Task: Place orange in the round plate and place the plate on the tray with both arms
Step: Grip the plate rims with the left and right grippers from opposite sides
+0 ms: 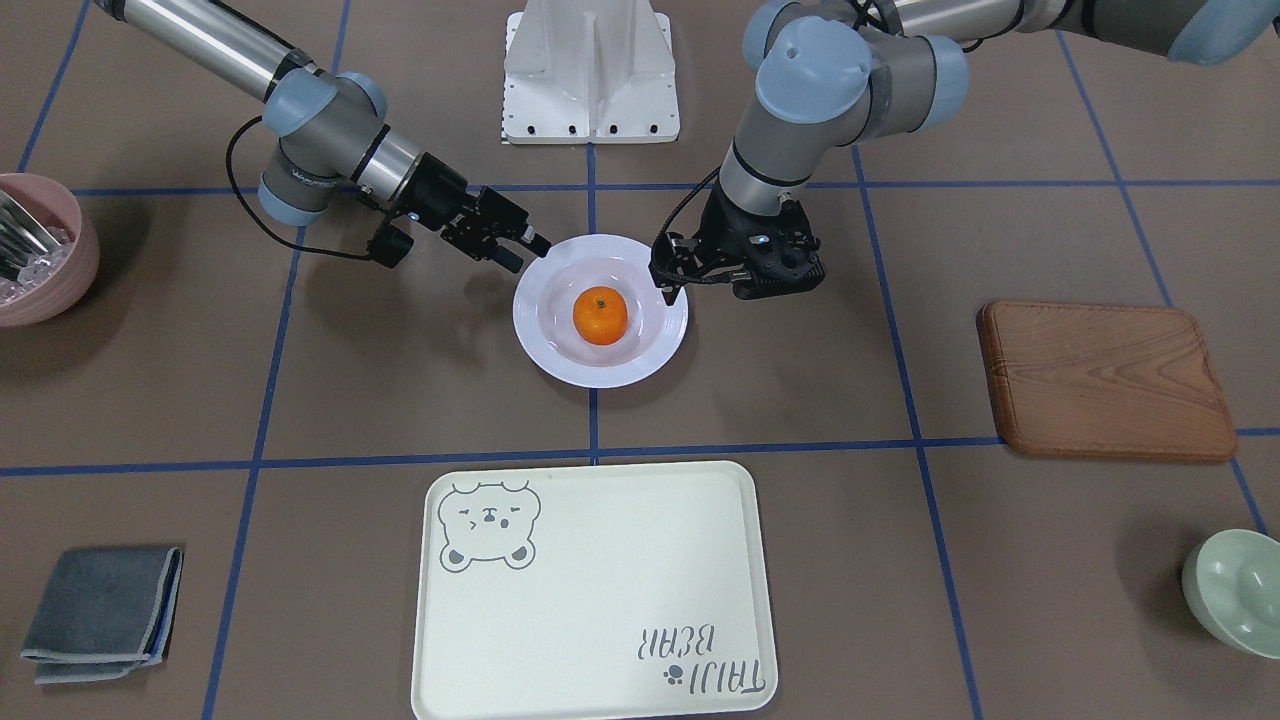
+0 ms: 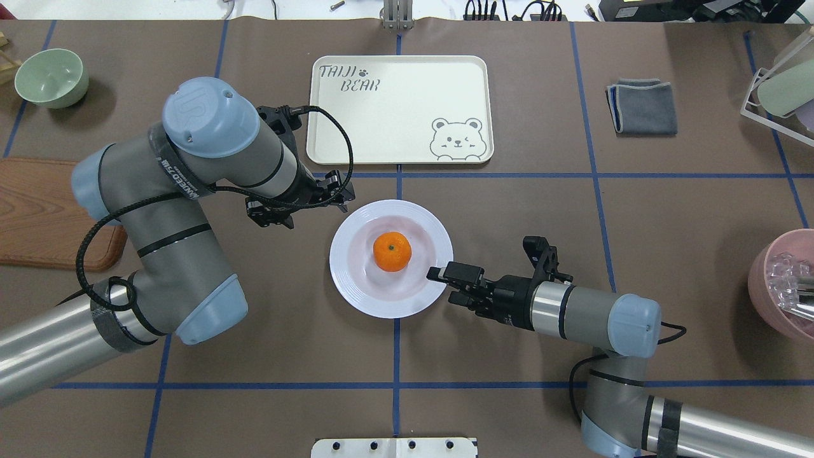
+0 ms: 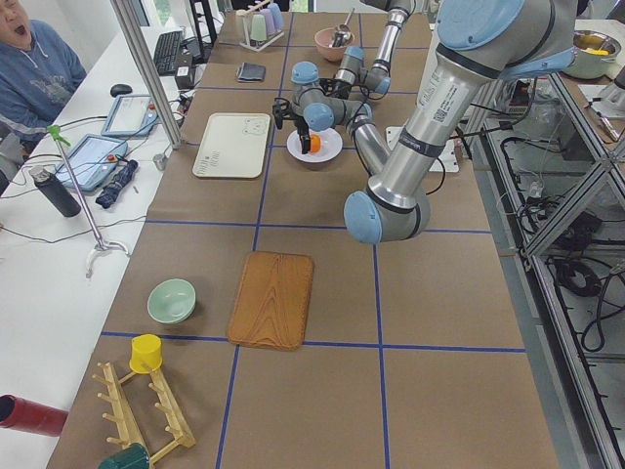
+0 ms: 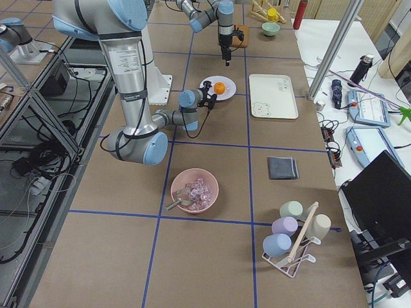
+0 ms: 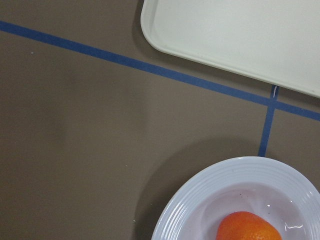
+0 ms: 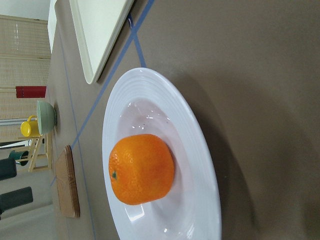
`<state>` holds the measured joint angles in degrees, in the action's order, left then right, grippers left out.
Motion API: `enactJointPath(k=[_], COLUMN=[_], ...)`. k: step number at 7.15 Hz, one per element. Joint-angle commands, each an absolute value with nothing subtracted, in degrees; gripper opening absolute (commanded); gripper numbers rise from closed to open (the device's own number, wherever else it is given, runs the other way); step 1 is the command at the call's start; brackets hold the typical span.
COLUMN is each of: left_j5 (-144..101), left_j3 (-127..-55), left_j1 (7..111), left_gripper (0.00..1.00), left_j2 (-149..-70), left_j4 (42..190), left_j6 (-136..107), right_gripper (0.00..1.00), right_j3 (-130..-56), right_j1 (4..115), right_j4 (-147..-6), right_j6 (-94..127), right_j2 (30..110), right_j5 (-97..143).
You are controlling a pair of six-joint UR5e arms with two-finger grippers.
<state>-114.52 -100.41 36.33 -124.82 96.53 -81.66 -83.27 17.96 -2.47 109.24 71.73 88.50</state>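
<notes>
2 robot arms flank the round plate [image 1: 545, 352] at mid-worktop [image 1: 800, 420]; the orange [image 1: 600, 315] sits in the plate's well, stem dot up, touching neither hand. The plate rests on the worktop just short of the tray [image 1: 600, 590], a blue tape line btwn them; the tray carries nothing.

The right hand [image 1: 528, 252] reaches in low and nearly level, jaws apart, 1 fingertip [image 2: 435, 274] over the plate's rim on the robot's side; the overhead view shows the other finger off the rim. The left hand [image 1: 672, 275] points down at the opposite edge of the plate, fingers apparently spread, tips well above the rim, not touching it.

Also on the worktop: wooden board [image 1: 1105, 378] and pale green bowl [image 1: 1235, 590] out past the left arm, pink bowl [image 1: 45, 255] and folded grey cloth [image 1: 100, 612] out past the right arm, all well apart from the plate.
</notes>
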Motion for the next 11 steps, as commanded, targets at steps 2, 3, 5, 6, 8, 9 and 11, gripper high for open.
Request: enactJointPath(k=[2,3,5,6,8,9,11], left_j5=[-114.5,-114.5,-114.5,-114.5,-114.4,-114.4,-114.4], left_j3=[-100.5,-100.5,-100.5,-100.5,-100.5,-100.5,-100.5], left_j1=[36.4,36.3,36.3,36.4,36.4,36.4,36.3], left_gripper=[0.98,0.98,0.98,0.98,0.98,0.98,0.98], left_j2=[-124.7,-124.7,-124.7,-124.7,-124.6,-124.7,-124.7], left_j4=[96.5,96.5,96.5,96.5,96.4,96.5,96.4], left_j6=[-81.7,-81.7,-81.7,-81.7,-81.7,-81.7,-81.7], right_gripper=[0.9,0.9,0.89,0.86,0.79,0.75,0.6], right_j3=[-83.1,-82.3,-81.7,-81.6,-81.2,-80.8,-80.0], right_j1=[17.7,18.0,17.9,18.3,18.8,18.9,19.0], right_j4=[-2.9,-3.2,-3.3,-3.9,-4.7,-4.8,-4.8], right_j6=[104.6,104.2,104.1,104.2,104.2,104.2,104.4], right_j2=[71.5,71.4,71.1,70.3,69.8,69.6,68.4], right_j5=[86.0,86.0,85.9,85.8,85.7,85.6,85.6])
